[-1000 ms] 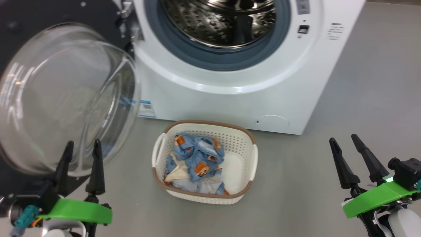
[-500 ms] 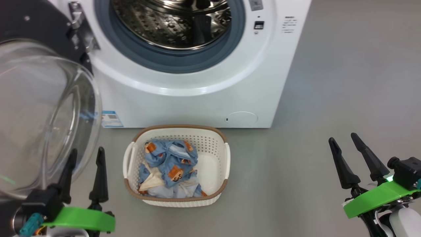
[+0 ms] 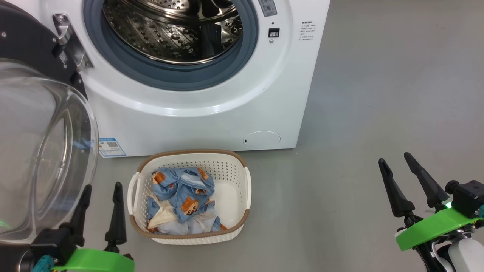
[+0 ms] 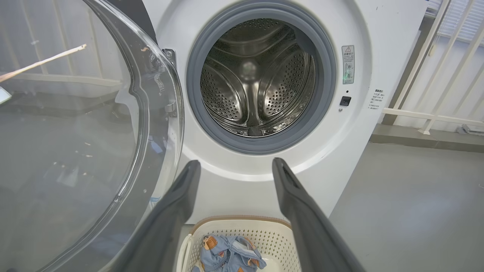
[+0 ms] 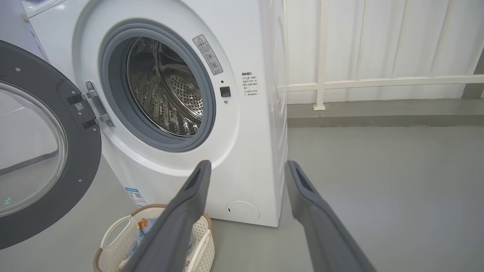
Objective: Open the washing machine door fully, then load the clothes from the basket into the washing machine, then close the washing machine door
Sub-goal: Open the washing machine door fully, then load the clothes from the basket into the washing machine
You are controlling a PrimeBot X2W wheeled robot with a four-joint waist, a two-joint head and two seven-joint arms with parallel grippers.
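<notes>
The washing machine (image 3: pixel 196 121) stands ahead with its steel drum (image 3: pixel 170 30) exposed. The washing machine door (image 3: pixel 41 151) is swung wide open to the left, its clear glass bowl bulging toward me. On the floor in front sits the basket (image 3: pixel 230 170), holding the clothes (image 3: pixel 181 192), blue with bear prints over cream pieces. My left gripper (image 3: pixel 102 194) is open and empty, low beside the door glass and left of the basket. My right gripper (image 3: pixel 395 160) is open and empty over bare floor, far right of the basket.
Grey floor (image 3: pixel 378 94) spreads wide to the right of the machine. A white railing (image 5: pixel 378 81) and wall run behind it. The open door (image 5: pixel 45 151) takes up the space left of the basket (image 5: pixel 113 234).
The head camera has turned, so the machine, door and basket slid left and slightly down in the picture. Both grippers stay open and have moved a short way.
</notes>
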